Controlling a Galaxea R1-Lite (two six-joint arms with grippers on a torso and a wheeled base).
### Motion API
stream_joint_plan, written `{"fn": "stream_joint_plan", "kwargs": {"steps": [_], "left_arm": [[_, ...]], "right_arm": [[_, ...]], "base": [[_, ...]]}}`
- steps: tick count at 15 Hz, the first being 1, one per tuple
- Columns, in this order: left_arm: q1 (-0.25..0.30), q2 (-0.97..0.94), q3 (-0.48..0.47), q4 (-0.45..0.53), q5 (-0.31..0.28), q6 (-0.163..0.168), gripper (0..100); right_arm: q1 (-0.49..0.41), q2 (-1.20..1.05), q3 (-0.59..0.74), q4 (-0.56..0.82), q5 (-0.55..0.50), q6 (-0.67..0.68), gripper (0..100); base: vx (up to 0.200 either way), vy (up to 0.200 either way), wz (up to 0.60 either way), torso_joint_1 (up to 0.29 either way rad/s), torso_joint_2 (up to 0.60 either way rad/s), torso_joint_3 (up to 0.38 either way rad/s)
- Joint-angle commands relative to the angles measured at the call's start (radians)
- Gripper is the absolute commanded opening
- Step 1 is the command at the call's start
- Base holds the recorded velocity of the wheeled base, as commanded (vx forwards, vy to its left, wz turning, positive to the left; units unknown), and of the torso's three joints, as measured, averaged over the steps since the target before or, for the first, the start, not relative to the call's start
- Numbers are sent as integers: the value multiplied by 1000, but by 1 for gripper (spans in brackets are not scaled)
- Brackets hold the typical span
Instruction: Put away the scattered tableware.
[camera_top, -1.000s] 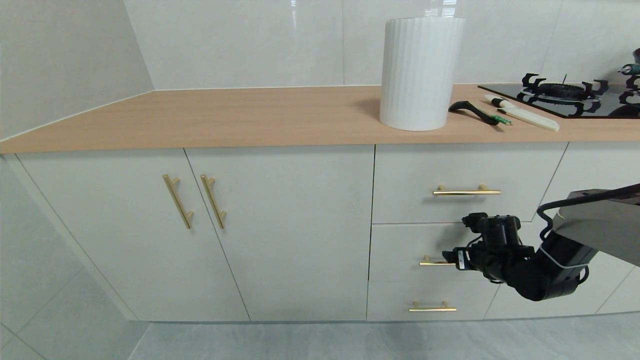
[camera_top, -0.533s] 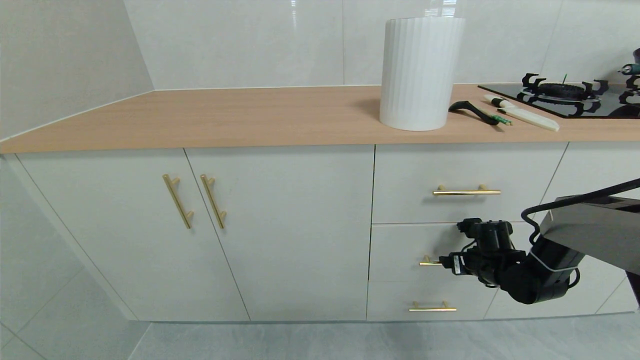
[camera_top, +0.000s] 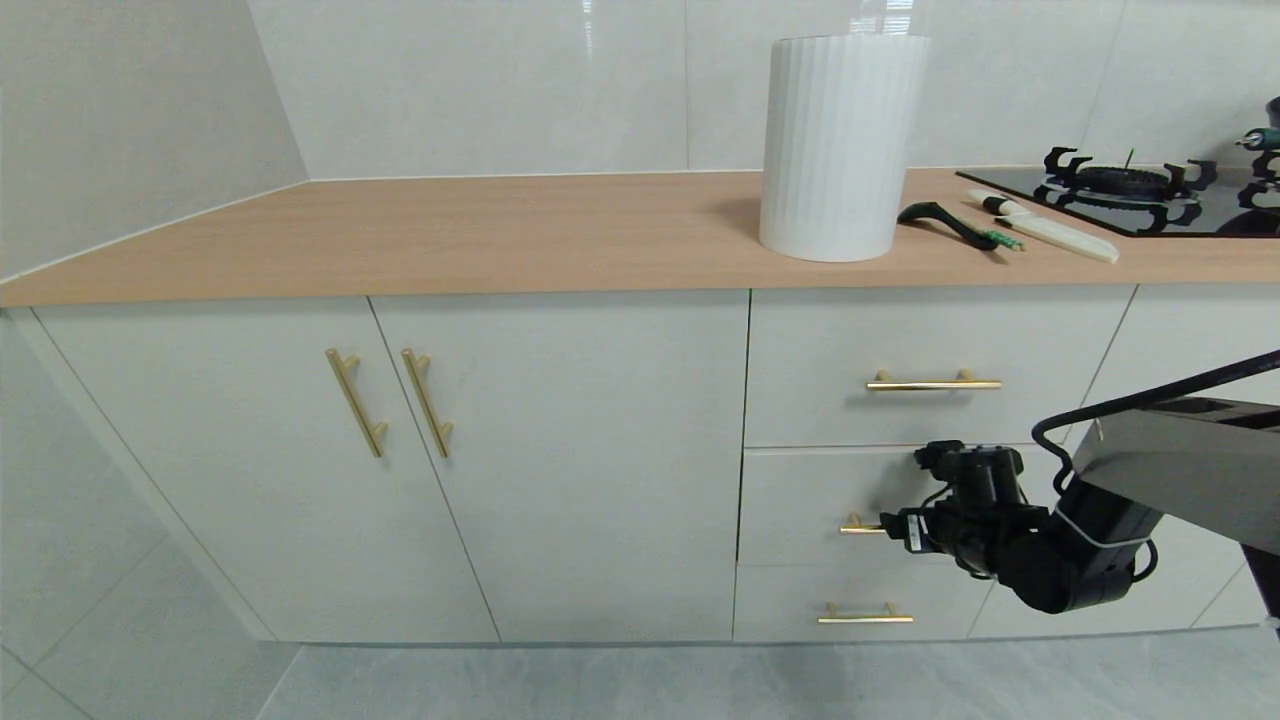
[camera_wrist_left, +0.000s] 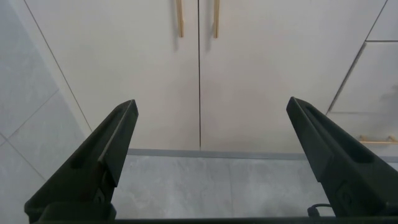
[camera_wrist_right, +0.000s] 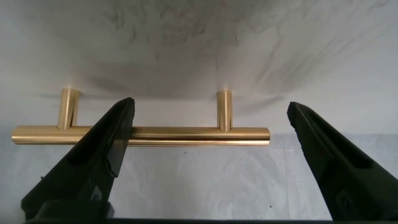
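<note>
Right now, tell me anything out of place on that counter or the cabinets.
A black-handled utensil and a white utensil lie loose on the counter, between the white ribbed container and the hob. The cabinet doors and drawers look shut and undamaged.

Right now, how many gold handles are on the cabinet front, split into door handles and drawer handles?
Door handles: 2
Drawer handles: 3
Total: 5 gold handles
</note>
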Motion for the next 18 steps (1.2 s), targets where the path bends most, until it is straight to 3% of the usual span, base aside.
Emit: {"fn": "stream_joint_plan", "kwargs": {"steps": [1, 4, 7, 8, 10, 14, 18], "left_arm": [[0, 1, 0, 0, 0, 0, 100], [0, 1, 0, 0, 0, 0, 100], [0, 0, 0, 0, 0, 0, 100], [0, 0, 0, 0, 0, 0, 100], [0, 1, 0, 0, 0, 0, 100], [0, 0, 0, 0, 0, 0, 100], [0, 0, 0, 0, 0, 0, 100]], "right_arm": [[0, -15, 14, 7, 0, -4, 100], [-1, -49, 50, 35, 14, -37, 100], [0, -326, 109, 326, 126, -57, 100], [0, -472, 103, 496, 189, -57, 100], [0, -681, 74, 680, 215, -57, 100], [17, -777, 60, 693, 210, -50, 100], [78, -618, 59, 553, 170, 13, 100]], "base": [[0, 0, 0, 0, 0, 0], [0, 0, 0, 0, 0, 0], [0, 0, 0, 0, 0, 0], [0, 0, 0, 0, 0, 0], [0, 0, 0, 0, 0, 0], [0, 0, 0, 0, 0, 0], [0, 0, 0, 0, 0, 0]]}}
